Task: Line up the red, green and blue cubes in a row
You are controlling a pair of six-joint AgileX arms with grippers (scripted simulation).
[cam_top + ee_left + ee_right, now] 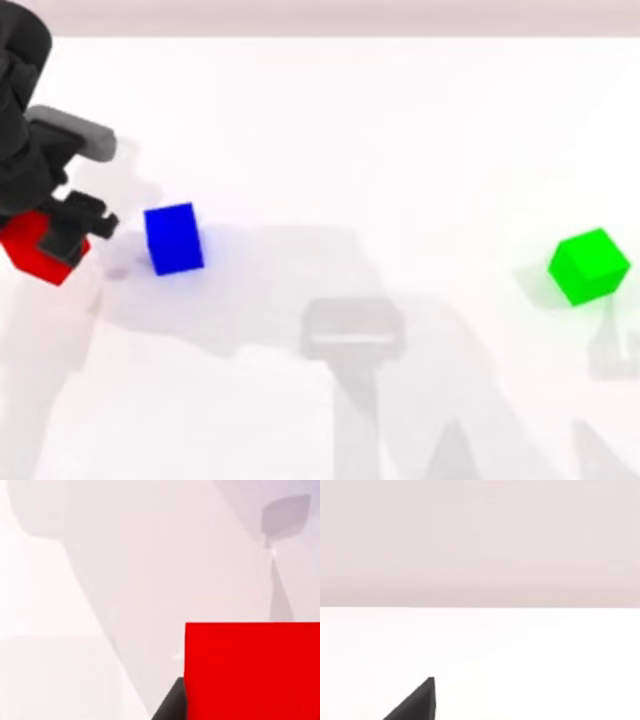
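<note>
Now: left tool carries the red cube beside the blue one

Taking the blue cube (pixel 174 238) as the landmark: the left tool (pixel 62 228) hangs just to its left, at the surface's (pixel 350 120) left edge, clenched on the red cube (pixel 38 247), which shows under the dark fingers. Red and blue sit near each other but apart. In the left wrist view the red cube (pixel 252 671) fills the lower corner with one dark finger (pixel 171 703) against its side. The green cube (pixel 588 265) rests well to the right of the blue one, near the surface's right edge. The right arm is out of the top view; its wrist view shows only a dark finger tip (pixel 415 702) over bare surface, so its grip state cannot be told.
</note>
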